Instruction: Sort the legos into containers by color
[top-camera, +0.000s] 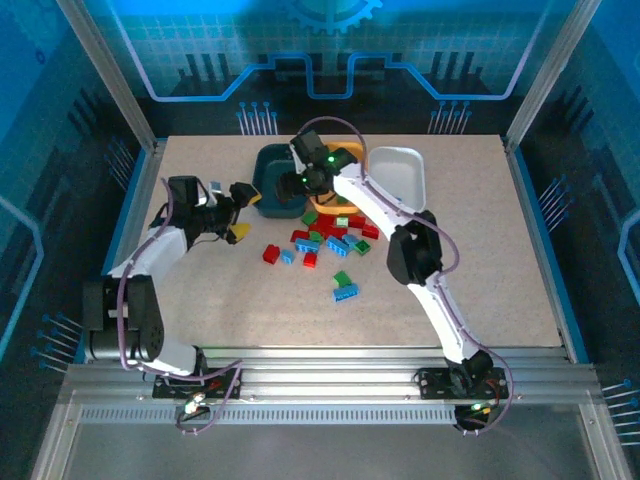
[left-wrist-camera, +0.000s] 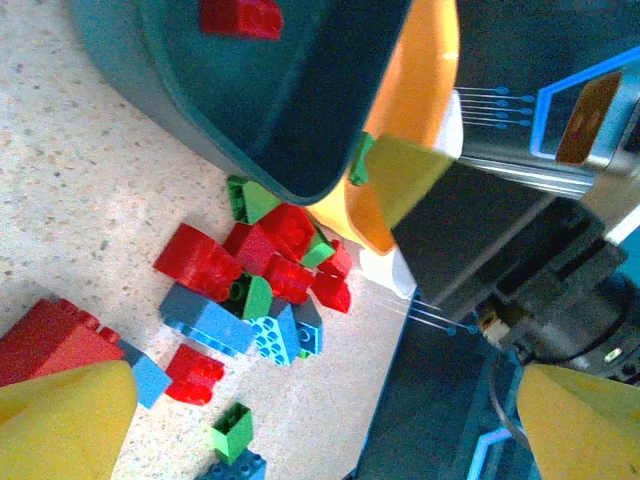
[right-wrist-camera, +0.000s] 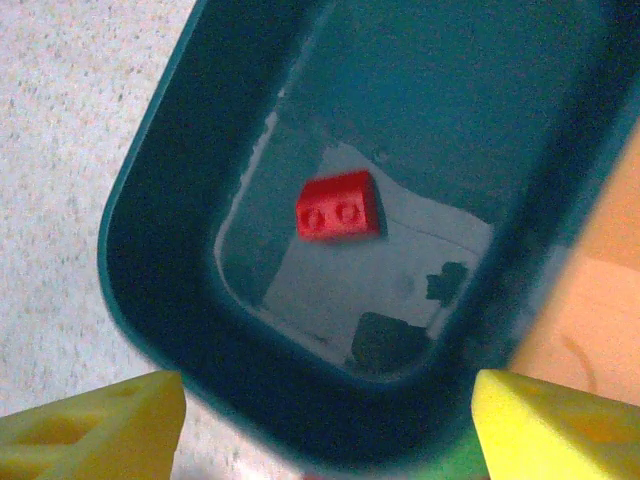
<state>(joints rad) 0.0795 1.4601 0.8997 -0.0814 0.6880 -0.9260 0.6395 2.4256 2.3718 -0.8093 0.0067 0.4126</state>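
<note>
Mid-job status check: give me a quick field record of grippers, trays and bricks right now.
left gripper: open, empty, hovering by the loose bricks
right gripper: open, empty, above the teal tray
teal tray: one red brick inside
orange tray: right of the teal tray; contents unclear
white tray: looks empty
loose bricks: red, green, blue pile on the table before the trays

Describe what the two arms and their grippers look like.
The left arm and right arm are both built of white-shelled links with black joint housings, on black bases. A purple-grey cable loops along each. Small green lights glow near the right wrist. The left gripper and right gripper have black bodies and yellow wedge-shaped fingers.
</note>
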